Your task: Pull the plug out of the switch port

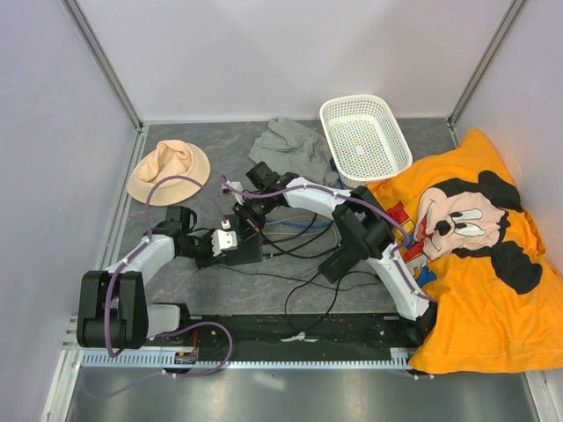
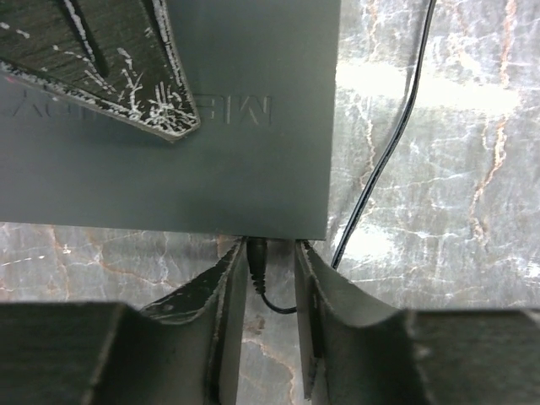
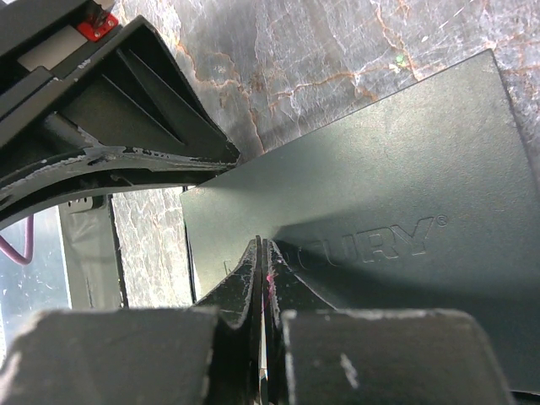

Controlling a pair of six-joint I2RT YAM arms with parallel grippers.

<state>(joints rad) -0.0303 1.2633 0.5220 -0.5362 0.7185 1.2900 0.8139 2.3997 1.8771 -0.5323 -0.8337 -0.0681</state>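
The switch is a flat black box [image 1: 244,252] embossed MERCURY, also in the left wrist view [image 2: 169,160] and the right wrist view [image 3: 380,186]. A small black plug [image 2: 256,256] with a thin cord sits in a port on the box's left edge. My left gripper [image 2: 268,257] is open, its fingers [image 2: 221,291] either side of the plug, tips at the box edge. My right gripper [image 3: 261,253] is shut and empty, with its tips on the box's top face; its finger also shows in the left wrist view [image 2: 126,76]. The row of ports is hidden.
Black cables [image 1: 303,264] and a blue one [image 1: 299,227] trail right of the box, near a small black brick [image 1: 336,264]. A tan hat [image 1: 169,169], grey cloth [image 1: 290,145], white basket [image 1: 363,132] and orange pillow [image 1: 475,255] lie around.
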